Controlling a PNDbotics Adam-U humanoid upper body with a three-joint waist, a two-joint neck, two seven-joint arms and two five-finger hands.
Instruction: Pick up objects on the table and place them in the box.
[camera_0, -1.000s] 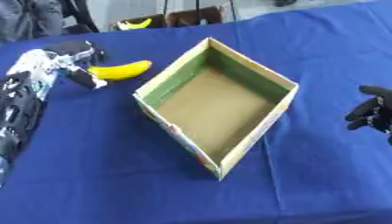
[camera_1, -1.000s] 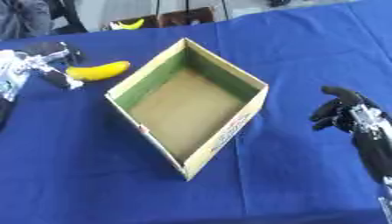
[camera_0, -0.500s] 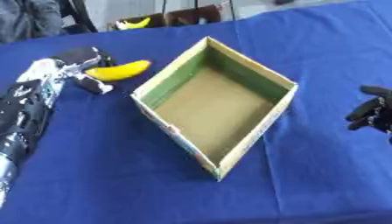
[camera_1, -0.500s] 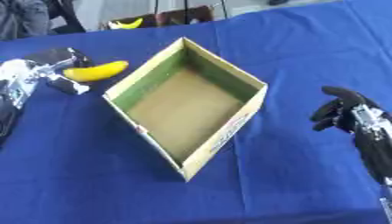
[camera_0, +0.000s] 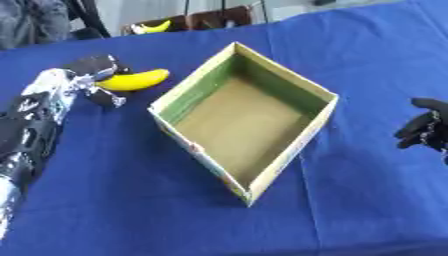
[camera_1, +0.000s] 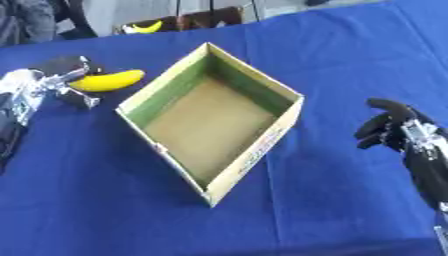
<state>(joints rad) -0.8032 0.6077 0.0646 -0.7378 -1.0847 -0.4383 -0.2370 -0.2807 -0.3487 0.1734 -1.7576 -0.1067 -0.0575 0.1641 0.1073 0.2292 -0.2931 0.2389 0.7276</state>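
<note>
Blue cloth covers the bench from edge to edge. Cardboard box sits at the centre of the frame, turned like a diamond, open-topped and with nothing in it. My left hand is at upper left, its dark fingers spread around the stem end of the banana; I cannot tell whether they touch it yet. My right hand idles at the right edge, fingers curled on nothing. The banana lies flat on the cloth, just left of the box's upper-left wall.

I judge it light, smooth-skinned and a little slippery, firm enough to lift yet easily bruised. Its curve would let it roll in a pinch, so I would take it across the thick middle, thumb on one side and fingers on the other.
</note>
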